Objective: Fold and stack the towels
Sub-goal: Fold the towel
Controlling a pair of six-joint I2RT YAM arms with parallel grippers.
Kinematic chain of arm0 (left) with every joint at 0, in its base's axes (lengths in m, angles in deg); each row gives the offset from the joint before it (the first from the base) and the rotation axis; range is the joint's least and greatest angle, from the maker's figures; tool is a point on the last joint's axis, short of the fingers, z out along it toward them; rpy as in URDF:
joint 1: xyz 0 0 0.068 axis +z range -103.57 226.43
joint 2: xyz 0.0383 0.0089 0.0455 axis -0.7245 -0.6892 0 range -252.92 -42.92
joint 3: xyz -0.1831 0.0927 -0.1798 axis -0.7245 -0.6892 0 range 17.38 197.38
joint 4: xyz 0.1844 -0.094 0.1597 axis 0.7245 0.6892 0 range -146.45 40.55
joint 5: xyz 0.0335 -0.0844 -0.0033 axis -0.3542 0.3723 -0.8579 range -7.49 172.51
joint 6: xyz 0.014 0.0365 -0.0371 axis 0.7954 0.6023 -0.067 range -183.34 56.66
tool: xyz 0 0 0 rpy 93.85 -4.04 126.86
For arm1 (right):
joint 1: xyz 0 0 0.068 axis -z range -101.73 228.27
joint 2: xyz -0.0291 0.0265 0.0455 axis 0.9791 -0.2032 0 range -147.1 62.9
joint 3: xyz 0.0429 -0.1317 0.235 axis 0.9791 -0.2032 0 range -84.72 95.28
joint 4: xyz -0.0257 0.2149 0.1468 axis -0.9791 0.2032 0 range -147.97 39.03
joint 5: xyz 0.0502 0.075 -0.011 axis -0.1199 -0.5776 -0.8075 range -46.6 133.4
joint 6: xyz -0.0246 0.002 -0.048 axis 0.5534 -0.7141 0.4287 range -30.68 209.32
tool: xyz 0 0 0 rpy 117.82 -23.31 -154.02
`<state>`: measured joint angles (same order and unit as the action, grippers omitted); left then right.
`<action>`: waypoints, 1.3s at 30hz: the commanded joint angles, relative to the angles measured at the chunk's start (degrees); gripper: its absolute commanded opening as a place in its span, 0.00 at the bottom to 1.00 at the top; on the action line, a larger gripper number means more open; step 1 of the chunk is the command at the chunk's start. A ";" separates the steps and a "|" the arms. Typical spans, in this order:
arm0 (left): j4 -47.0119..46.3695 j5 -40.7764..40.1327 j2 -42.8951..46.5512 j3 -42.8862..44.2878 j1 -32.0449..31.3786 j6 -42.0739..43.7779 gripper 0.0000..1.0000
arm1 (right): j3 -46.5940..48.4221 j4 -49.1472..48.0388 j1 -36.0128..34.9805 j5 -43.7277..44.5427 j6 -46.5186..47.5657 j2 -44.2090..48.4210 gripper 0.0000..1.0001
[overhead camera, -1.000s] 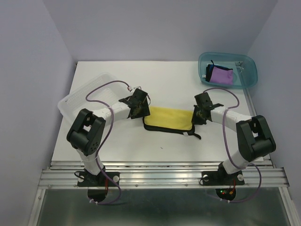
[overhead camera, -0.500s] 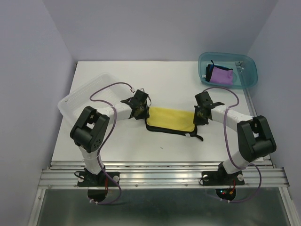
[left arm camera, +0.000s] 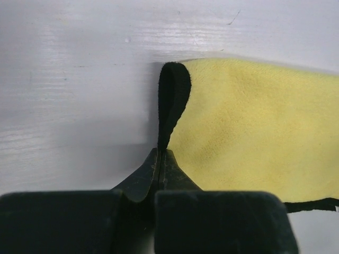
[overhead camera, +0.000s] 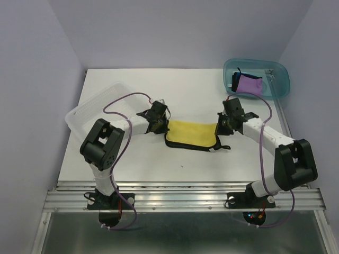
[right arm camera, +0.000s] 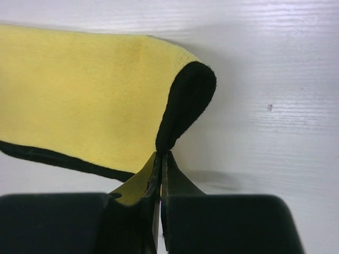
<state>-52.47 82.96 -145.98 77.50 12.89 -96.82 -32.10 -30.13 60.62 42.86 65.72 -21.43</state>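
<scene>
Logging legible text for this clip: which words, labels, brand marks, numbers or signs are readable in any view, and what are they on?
No text can be read in any of the three views.
Soft yellow towel with black edging: a small white tag shows, but no readable print.
Teal translucent plastic tray and the folded purple-faced cloth in it: no lettering visible.
Clear ribbed plastic basket: no marking visible.

Lab test booth (plain walls [overhead camera: 42, 53], aluminium rail [overhead camera: 180, 200]) enclosing a white table [overhead camera: 180, 90].
</scene>
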 commanded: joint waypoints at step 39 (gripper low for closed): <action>-6.98 6.93 1.29 -4.92 -0.21 -1.86 0.00 | 16.54 -29.68 -14.60 -19.07 -21.67 -20.68 0.01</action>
<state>-60.12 89.01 -146.03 73.98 12.89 -98.56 -19.86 -53.54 46.94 24.30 45.77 -40.69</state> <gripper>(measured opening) 0.019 0.033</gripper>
